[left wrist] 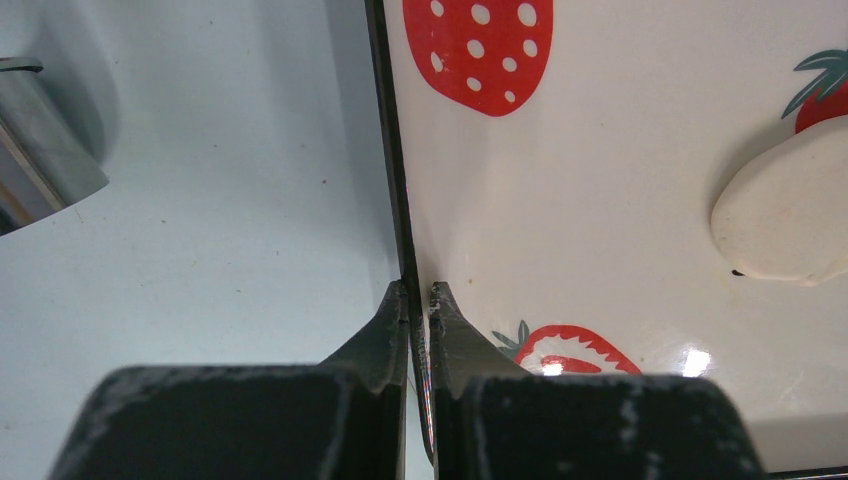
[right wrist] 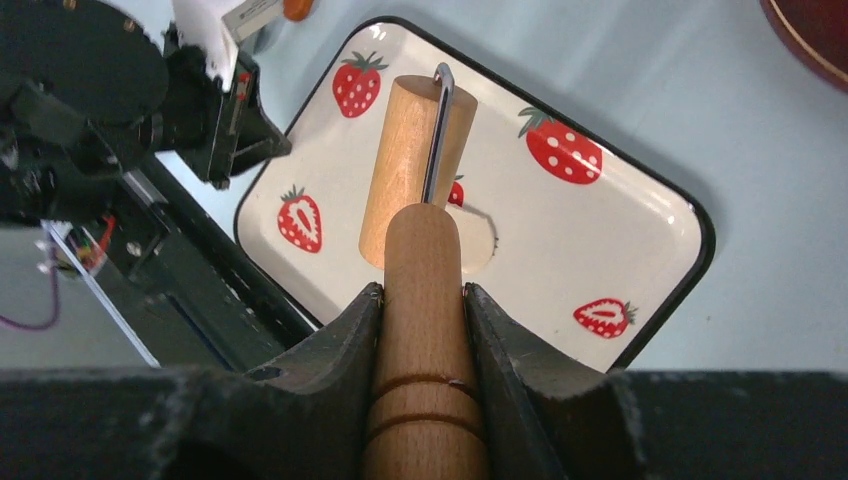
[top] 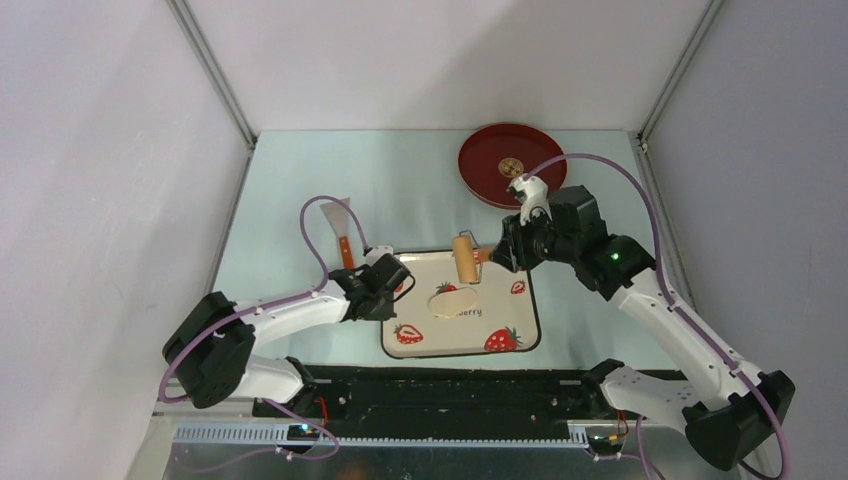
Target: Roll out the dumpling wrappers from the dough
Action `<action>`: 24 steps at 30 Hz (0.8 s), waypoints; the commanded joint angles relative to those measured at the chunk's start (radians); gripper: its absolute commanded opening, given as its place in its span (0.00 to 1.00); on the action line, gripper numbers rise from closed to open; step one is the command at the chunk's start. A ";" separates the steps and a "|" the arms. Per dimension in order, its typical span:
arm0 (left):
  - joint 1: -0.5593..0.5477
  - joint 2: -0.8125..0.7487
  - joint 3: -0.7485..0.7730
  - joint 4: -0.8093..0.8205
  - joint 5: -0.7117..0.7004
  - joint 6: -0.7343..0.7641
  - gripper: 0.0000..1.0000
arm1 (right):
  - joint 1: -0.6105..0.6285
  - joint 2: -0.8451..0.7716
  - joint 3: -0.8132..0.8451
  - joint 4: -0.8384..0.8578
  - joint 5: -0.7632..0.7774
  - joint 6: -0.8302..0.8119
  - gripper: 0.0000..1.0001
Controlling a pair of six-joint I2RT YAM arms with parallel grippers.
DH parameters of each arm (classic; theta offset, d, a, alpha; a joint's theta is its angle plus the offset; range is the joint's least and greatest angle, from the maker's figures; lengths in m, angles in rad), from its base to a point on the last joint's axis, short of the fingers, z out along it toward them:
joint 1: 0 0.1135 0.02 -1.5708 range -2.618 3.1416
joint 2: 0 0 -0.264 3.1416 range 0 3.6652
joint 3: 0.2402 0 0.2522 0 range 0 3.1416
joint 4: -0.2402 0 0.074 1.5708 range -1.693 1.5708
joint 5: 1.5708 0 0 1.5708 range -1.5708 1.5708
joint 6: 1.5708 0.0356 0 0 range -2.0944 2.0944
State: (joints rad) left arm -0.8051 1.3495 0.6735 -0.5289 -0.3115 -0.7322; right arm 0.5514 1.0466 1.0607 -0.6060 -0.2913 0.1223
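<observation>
Dough, a soft cream-white flattened lump, lies near the middle of the white rectangular strawberry-patterned plate. The right gripper is clamped around the handle of the tan wooden roller, whose barrel sits just beyond the dough. The left gripper is pinched nearly closed on the plate's black left rim.

light: bright, even | glare: plate gloss | shadows: soft
</observation>
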 commanded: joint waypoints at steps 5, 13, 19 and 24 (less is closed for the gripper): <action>0.001 0.049 -0.069 -0.120 -0.028 0.047 0.02 | 0.063 0.023 0.026 0.091 -0.073 -0.406 0.00; 0.001 0.050 -0.070 -0.118 -0.033 0.044 0.02 | 0.228 0.060 0.030 0.013 0.077 -0.849 0.00; 0.001 0.041 -0.069 -0.118 -0.034 0.037 0.02 | 0.273 0.111 0.029 -0.041 0.075 -1.108 0.00; 0.001 0.037 -0.069 -0.117 -0.028 0.033 0.02 | 0.326 0.159 0.021 -0.083 0.124 -1.309 0.00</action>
State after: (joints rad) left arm -0.8051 1.3476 0.6731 -0.5282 -0.3119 -0.7322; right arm 0.8402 1.1919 1.0607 -0.6899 -0.2047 -0.9573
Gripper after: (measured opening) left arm 0.079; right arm 0.364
